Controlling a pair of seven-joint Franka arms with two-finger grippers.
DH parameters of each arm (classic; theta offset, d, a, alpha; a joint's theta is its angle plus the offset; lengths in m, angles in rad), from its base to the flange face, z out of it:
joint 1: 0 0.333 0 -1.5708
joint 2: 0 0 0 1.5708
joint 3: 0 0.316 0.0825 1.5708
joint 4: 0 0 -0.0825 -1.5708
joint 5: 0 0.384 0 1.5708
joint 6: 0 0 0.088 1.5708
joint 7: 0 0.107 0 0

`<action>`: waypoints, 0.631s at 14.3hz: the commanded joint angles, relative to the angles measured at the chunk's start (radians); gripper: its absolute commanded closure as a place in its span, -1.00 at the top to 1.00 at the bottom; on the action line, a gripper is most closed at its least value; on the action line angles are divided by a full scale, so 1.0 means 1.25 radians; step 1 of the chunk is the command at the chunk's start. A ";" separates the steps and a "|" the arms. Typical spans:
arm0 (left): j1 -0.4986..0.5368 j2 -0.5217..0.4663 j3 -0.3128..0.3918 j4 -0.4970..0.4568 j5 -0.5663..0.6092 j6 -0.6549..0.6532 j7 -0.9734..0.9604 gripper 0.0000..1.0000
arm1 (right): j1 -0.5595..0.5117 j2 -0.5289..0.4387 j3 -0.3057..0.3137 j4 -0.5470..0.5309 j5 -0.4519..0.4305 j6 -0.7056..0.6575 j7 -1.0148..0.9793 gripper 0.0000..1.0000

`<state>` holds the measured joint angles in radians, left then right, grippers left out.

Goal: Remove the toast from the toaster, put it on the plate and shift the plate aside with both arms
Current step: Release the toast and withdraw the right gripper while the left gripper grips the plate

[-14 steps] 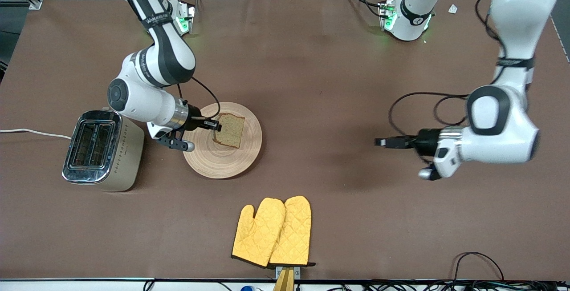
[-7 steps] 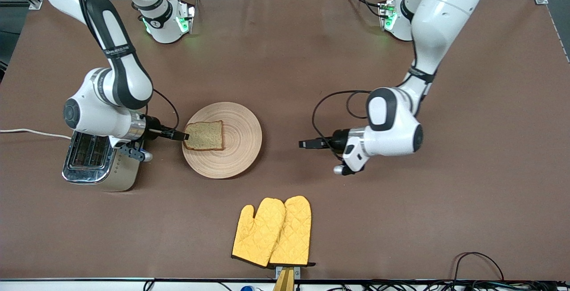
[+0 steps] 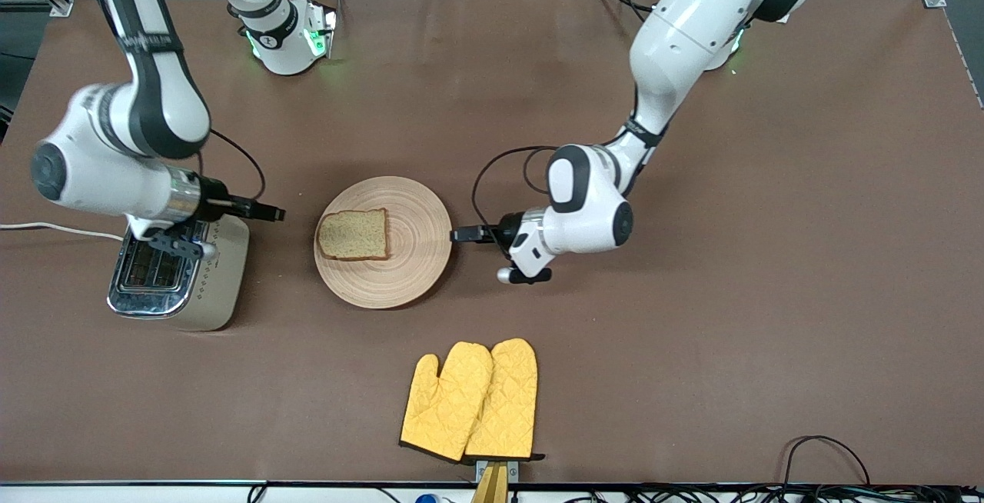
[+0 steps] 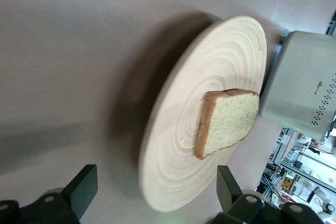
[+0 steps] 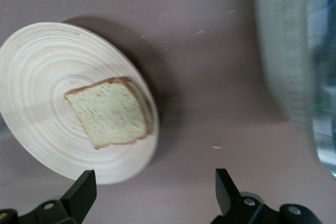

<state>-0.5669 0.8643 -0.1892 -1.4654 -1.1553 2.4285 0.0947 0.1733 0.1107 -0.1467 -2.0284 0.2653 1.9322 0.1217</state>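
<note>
The toast (image 3: 354, 234) lies flat on the round wooden plate (image 3: 415, 234), on the part toward the right arm's end of the table. My left gripper (image 3: 460, 234) is open at the plate's rim toward the left arm's end. In the left wrist view (image 4: 156, 190) the rim of the plate (image 4: 173, 182) sits between its fingers, with the toast (image 4: 228, 121) farther in. My right gripper (image 3: 270, 214) is open and empty between the plate and the toaster. The right wrist view (image 5: 155, 188) shows the plate (image 5: 42, 66) and the toast (image 5: 110, 111) ahead of it.
A silver two-slot toaster (image 3: 177, 272) stands at the right arm's end, its white cord (image 3: 46, 228) running off the table edge. A pair of yellow oven mitts (image 3: 470, 401) lies nearer the front camera than the plate. The toaster also shows in both wrist views (image 4: 307, 85) (image 5: 289, 51).
My right gripper let go of the toast, which now lies flat, and drew back toward the toaster. My left arm swung in from its end of the table to the plate's rim.
</note>
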 commanded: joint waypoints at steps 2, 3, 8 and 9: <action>-0.038 0.080 0.005 0.083 -0.051 0.049 0.101 0.98 | -0.013 -0.075 0.006 0.105 -0.159 -0.110 0.007 1.00; -0.046 0.089 0.005 0.085 -0.060 0.064 0.117 0.95 | -0.032 -0.074 0.006 0.162 -0.184 -0.129 -0.002 1.00; -0.070 0.101 0.005 0.084 -0.116 0.107 0.160 -0.55 | -0.118 -0.075 -0.005 0.364 -0.211 -0.281 -0.113 1.00; -0.070 0.100 0.005 0.083 -0.119 0.107 0.160 -0.81 | -0.120 -0.075 -0.005 0.406 -0.211 -0.323 -0.111 1.00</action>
<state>-0.6453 0.9773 -0.1891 -1.3867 -1.2702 2.5472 0.2704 0.0509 0.0005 -0.1587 -1.6196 0.0163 1.6129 0.0028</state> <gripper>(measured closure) 0.335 0.000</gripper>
